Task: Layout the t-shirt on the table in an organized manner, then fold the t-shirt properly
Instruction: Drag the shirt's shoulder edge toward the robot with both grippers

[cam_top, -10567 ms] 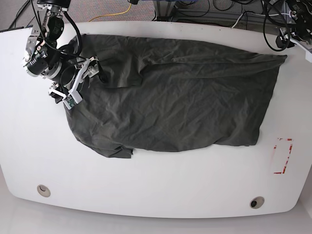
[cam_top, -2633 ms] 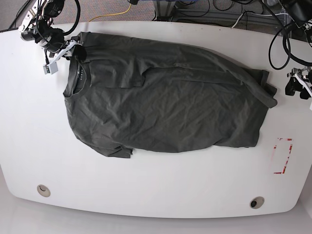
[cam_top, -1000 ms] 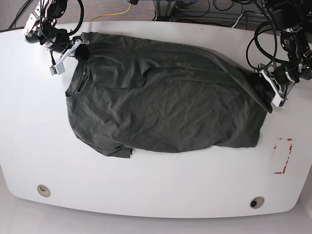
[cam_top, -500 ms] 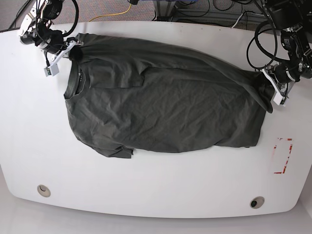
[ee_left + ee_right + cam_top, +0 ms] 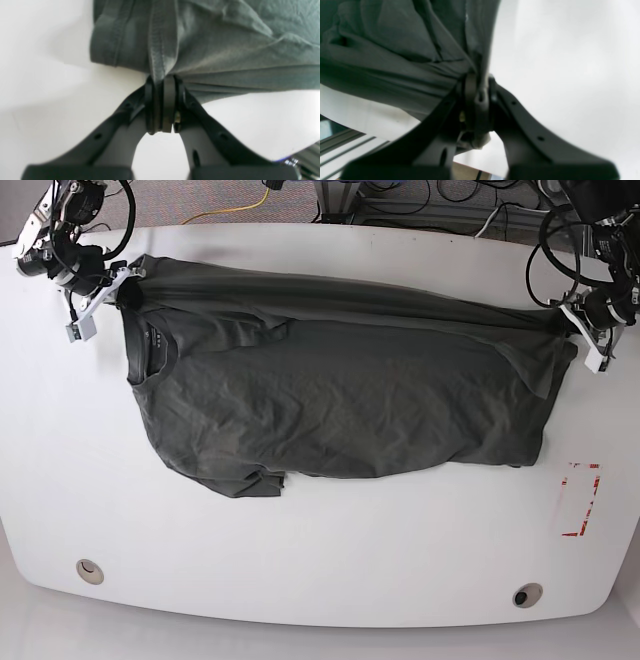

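The dark grey-green t-shirt [image 5: 340,390] lies spread across the white table [image 5: 320,560], collar at the left and hem at the right. Its far edge is pulled into a taut line between my two grippers. My right gripper [image 5: 115,280] at the far left is shut on the t-shirt's shoulder corner; the right wrist view shows cloth [image 5: 395,50] pinched between the fingers [image 5: 470,85]. My left gripper [image 5: 578,330] at the far right is shut on the hem corner, and the left wrist view shows the stitched hem [image 5: 155,45] clamped in the gripper [image 5: 161,82].
A red tape rectangle [image 5: 580,500] marks the table at the right, below the hem. Two round grommet holes [image 5: 90,570] [image 5: 527,595] sit near the front edge. Cables and frame parts [image 5: 400,195] lie beyond the table's far edge.
Both grippers have moved outward, my left one also toward the far edge, pulling the shirt's far edge straight. The hem corner at the right has been drawn out wider, and the lower left sleeve fold has shifted slightly.
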`<state>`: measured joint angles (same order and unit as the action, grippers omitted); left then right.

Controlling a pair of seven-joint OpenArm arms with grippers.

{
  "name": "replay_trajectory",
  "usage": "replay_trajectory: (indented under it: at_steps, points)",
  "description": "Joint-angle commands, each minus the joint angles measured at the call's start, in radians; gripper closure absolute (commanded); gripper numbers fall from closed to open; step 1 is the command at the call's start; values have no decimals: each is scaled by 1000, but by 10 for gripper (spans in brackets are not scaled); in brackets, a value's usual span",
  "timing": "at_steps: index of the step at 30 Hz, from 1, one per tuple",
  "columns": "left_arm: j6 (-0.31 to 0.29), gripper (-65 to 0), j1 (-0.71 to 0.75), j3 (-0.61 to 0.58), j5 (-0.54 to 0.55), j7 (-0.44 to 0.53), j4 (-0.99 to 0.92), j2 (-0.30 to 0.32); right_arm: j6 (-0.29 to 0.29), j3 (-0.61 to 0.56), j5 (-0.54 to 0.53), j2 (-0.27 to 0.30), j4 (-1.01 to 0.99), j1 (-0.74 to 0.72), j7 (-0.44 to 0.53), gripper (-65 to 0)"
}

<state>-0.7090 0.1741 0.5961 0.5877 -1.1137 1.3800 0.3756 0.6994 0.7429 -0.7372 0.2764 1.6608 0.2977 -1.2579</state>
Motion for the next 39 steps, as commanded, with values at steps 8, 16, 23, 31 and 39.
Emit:
replay_trajectory:
  at_steps: [8,16,23,31,39]
  points:
    - [11,-32,58,11,-56,-165,189,-8,-1,13,9,22,14,24,14,-21]
    - [11,-33,132,66,-56,-240,321,-48,-1,16,6,25,16,67,14,-21]
    - [11,-36,192,71,-56,-240,355,-51,-1,17,6,27,16,100,19,-25]
    - [11,-61,221,74,-54,-240,355,-48,-1,16,6,27,16,100,19,-27]
    - [11,-243,224,74,-59,-240,355,-46,-1,17,11,27,17,84,19,-277]
